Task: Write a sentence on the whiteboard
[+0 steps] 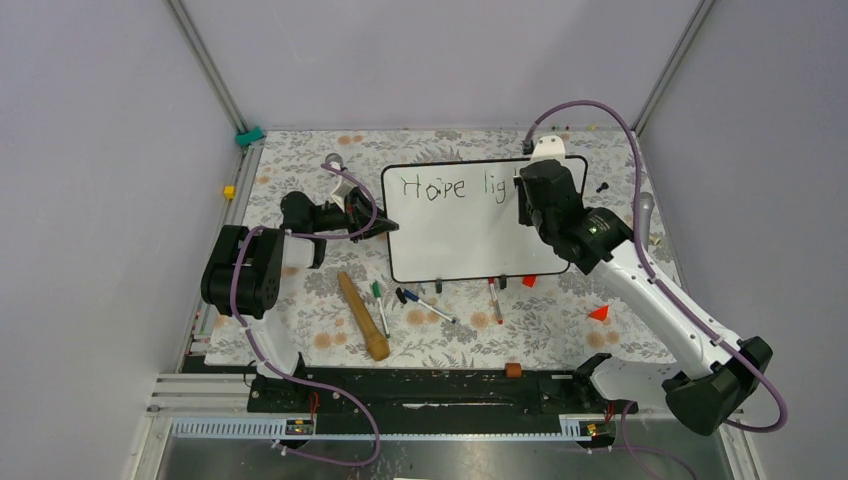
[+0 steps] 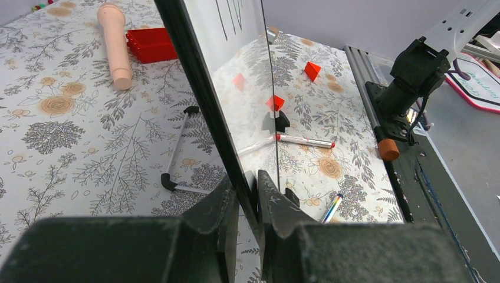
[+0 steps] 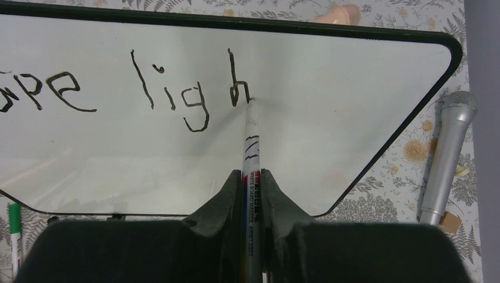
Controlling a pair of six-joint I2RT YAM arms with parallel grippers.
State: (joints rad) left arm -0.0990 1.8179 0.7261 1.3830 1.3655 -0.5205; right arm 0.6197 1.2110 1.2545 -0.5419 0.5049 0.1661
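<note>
The whiteboard (image 1: 470,240) stands tilted up at the middle of the floral table. The sentence (image 1: 455,187) on it reads "Hope ligh" in dark letters (image 3: 183,94). My left gripper (image 1: 385,226) is shut on the board's black left edge (image 2: 188,65), one finger on each side (image 2: 247,191). My right gripper (image 1: 524,192) hovers over the board's upper right part. It is shut (image 3: 252,180) on a white marker (image 3: 251,141), whose tip touches the board (image 3: 354,88) at the foot of the "h".
A wooden rolling pin (image 1: 362,315), loose markers (image 1: 425,305) (image 1: 495,300) and red cones (image 1: 599,313) (image 1: 529,281) lie in front of the board. A silver microphone (image 3: 448,153) lies beside its right edge. Behind it lie a red brick (image 2: 150,44) and a pale pink rod (image 2: 115,41).
</note>
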